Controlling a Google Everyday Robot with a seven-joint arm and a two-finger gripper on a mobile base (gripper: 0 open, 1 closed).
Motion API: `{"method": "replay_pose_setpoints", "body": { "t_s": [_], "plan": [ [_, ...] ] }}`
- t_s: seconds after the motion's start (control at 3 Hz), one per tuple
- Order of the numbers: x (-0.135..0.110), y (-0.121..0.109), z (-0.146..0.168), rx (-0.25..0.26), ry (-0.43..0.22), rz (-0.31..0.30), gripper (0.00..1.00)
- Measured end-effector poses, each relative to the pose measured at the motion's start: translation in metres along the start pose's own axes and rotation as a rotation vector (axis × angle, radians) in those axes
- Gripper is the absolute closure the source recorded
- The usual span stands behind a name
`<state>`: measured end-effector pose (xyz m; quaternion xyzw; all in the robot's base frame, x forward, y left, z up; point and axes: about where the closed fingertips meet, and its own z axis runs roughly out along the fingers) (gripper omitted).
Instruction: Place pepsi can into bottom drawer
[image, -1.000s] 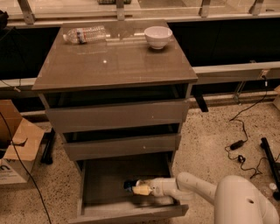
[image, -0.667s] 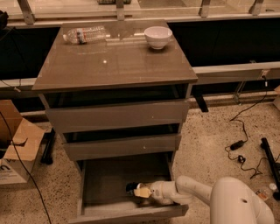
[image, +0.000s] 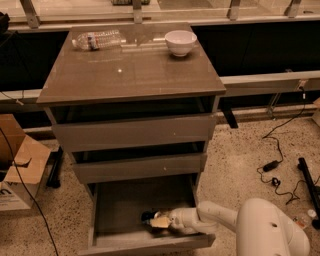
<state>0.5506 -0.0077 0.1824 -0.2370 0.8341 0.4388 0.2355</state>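
Observation:
The bottom drawer (image: 102, 210) of the grey-brown cabinet is pulled open and its floor shows. My white arm reaches into it from the lower right. My gripper (image: 156, 220) is low inside the drawer, near its front right. It is opening around the pepsi can (image: 147, 216), which shows as a small dark shape at the fingertips, at or just above the drawer floor. The can is partly hidden by the tan fingers (image: 161, 222).
The two upper drawers (image: 132, 132) are slightly open. On the cabinet top lie a clear water bottle (image: 97, 39) and a white bowl (image: 180, 42). A cardboard box (image: 17, 170) stands on the floor at left. Cables (image: 272, 165) lie at right.
My gripper with the can has moved slightly down and toward the drawer's front. Nothing else has moved.

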Motion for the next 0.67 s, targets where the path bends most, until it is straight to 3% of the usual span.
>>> {"method": "replay_pose_setpoints", "body": {
  "t_s": [0.33, 0.67],
  "plan": [
    [0.0, 0.0, 0.0, 0.0, 0.0, 0.0, 0.0],
    [0.0, 0.0, 0.0, 0.0, 0.0, 0.0, 0.0]
  ]
}}
